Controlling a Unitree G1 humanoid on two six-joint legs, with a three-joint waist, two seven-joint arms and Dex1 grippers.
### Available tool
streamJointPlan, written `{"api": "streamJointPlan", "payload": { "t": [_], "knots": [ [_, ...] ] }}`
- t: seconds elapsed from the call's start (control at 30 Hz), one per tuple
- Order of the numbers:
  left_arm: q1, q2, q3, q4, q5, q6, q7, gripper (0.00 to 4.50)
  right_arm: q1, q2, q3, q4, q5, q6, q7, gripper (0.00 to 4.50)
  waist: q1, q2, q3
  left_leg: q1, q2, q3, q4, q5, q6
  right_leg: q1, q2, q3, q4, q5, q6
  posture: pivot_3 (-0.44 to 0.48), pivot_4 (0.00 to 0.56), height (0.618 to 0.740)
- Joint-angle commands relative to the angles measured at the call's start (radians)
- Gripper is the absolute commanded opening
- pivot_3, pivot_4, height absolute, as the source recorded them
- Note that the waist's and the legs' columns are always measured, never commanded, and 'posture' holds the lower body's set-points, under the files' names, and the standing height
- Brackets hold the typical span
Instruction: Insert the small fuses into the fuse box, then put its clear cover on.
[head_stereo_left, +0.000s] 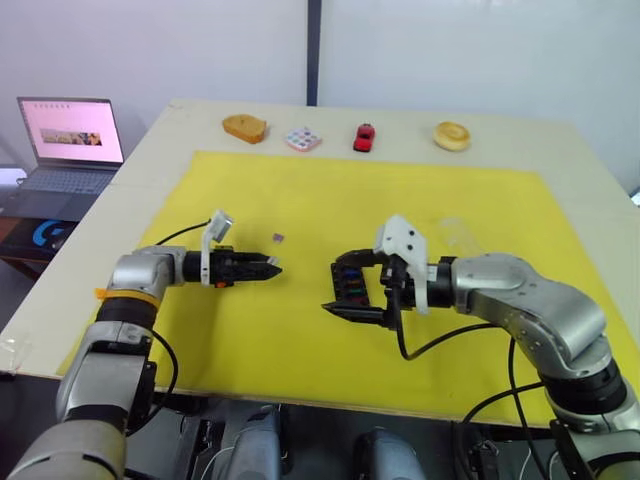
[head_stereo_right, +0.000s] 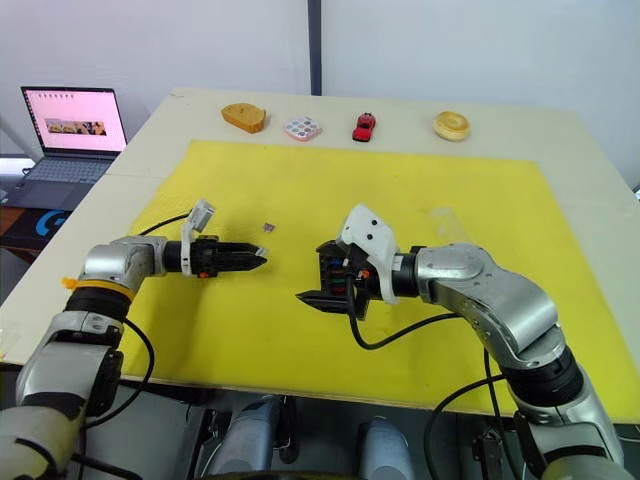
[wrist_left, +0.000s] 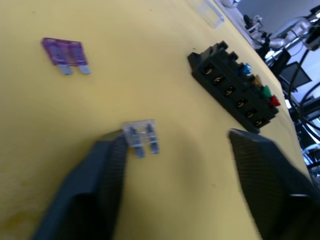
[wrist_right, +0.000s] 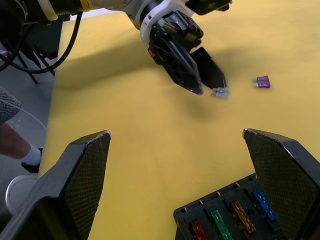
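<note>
Black fuse box (wrist_left: 233, 88) holding blue, amber, green, red fuses between right fingers, grey fuse (wrist_left: 141, 136) at left fingertip, purple fuse (wrist_left: 65, 53) beyond, clear cover (wrist_left: 210, 12) past box.

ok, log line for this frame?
left gripper: open, at grey fuse | purple fuse: loose on mat | right gripper: open around fuse box, four fuses seated

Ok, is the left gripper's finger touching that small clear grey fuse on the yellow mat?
Touching. In the left wrist view one black finger meets the edge of the small clear grey fuse; the other finger stands well clear.
</note>
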Motion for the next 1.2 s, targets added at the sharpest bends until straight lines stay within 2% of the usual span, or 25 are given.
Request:
{"api": "streamJointPlan", "payload": {
  "t": [0.03, 0.1, 0.17, 0.43, 0.57, 0.7, 0.83, 0.93, 1.07, 1.2],
  "knots": [
    [0.023, -0.012, -0.022, 0.019, 0.014, 0.012, -0.019, 1.22, -0.003, -0.011, -0.029, -0.023, 0.002, -0.013, -0.006, 4.5, -0.004, 0.0, 0.0, 0.0, 0.0, 0.0, 0.0, 0.0, 0.0, 0.0, 0.0, 0.0, 0.0, 0.0, 0.0, 0.0, 0.15, 0.74],
    [0.023, -0.011, -0.013, 0.017, 0.008, 0.015, -0.016, 0.33, -0.005, -0.012, -0.027, -0.015, -0.004, -0.019, -0.005, 4.5, -0.006, 0.0, 0.0, 0.0, 0.0, 0.0, 0.0, 0.0, 0.0, 0.0, 0.0, 0.0, 0.0, 0.0, 0.0, 0.0, 0.15, 0.74],
    [0.023, -0.011, 0.0, 0.016, 0.001, 0.017, -0.009, 0.03, -0.007, -0.013, -0.023, -0.007, -0.009, -0.024, -0.003, 4.5, -0.01, 0.0, 0.0, 0.0, 0.0, 0.0, 0.0, 0.0, 0.0, 0.0, 0.0, 0.0, 0.0, 0.0, 0.0, 0.0, 0.15, 0.74],
    [0.075, -0.001, 0.056, -0.127, -0.058, 0.065, 0.002, 0.03, -0.022, -0.001, -0.031, 0.016, -0.007, -0.014, -0.007, 4.5, -0.022, 0.0, 0.0, 0.0, 0.0, 0.0, -0.001, 0.0, 0.0, 0.0, 0.0, 0.0, 0.0, 0.0, 0.0, 0.0, 0.15, 0.74],
    [0.077, -0.01, 0.157, -0.322, -0.192, 0.182, 0.051, 0.03, -0.098, 0.068, -0.121, 0.079, 0.119, 0.114, -0.049, 4.5, -0.024, -0.001, 0.001, -0.003, 0.001, 0.0, -0.001, 0.001, -0.001, 0.001, 0.0, 0.0, 0.0, 0.0, 0.0, 0.0, 0.15, 0.74],
    [0.046, -0.039, 0.254, -0.506, -0.341, 0.306, 0.143, 0.03, -0.215, 0.159, -0.27, 0.177, 0.292, 0.215, -0.11, 4.5, -0.024, -0.001, 0.001, -0.005, 0.001, -0.001, -0.001, 0.004, -0.007, 0.0, 0.0, 0.0, 0.001, 0.0, 0.0, 0.0, 0.15, 0.74],
    [0.022, -0.065, 0.292, -0.667, -0.45, 0.366, 0.218, 0.03, -0.331, 0.166, -0.326, 0.277, 0.368, 0.296, -0.137, 4.5, -0.025, -0.001, 0.001, -0.005, 0.001, -0.001, -0.001, 0.004, -0.007, 0.0, 0.0, 0.0, 0.001, 0.0, 0.0, 0.0, 0.15, 0.74],
    [0.006, -0.076, 0.291, -0.743, -0.5, 0.376, 0.258, 0.0, -0.386, 0.153, -0.329, 0.316, 0.399, 0.33, -0.13, 3.78, -0.028, -0.001, 0.001, -0.003, 0.001, 0.0, -0.002, 0.004, -0.007, 0.001, 0.0, 0.0, 0.001, 0.0, 0.0, 0.0, 0.15, 0.74],
    [-0.014, -0.068, 0.258, -0.799, -0.512, 0.343, 0.276, 0.0, -0.429, 0.121, -0.301, 0.34, 0.403, 0.341, -0.089, 1.95, -0.031, -0.001, 0.001, -0.003, 0.0, 0.0, -0.005, 0.006, -0.009, -0.001, 0.0, 0.001, 0.001, 0.0, 0.0, 0.0, 0.15, 0.74],
    [-0.016, -0.051, 0.23, -0.803, -0.498, 0.313, 0.27, 0.0, -0.448, 0.11, -0.305, 0.364, 0.416, 0.345, -0.066, 1.95, -0.031, -0.001, 0.001, -0.003, 0.0, 0.0, -0.006, 0.006, -0.009, -0.002, 0.001, 0.001, 0.0, 0.0, 0.0, 0.0, 0.15, 0.74]
  ]
}}
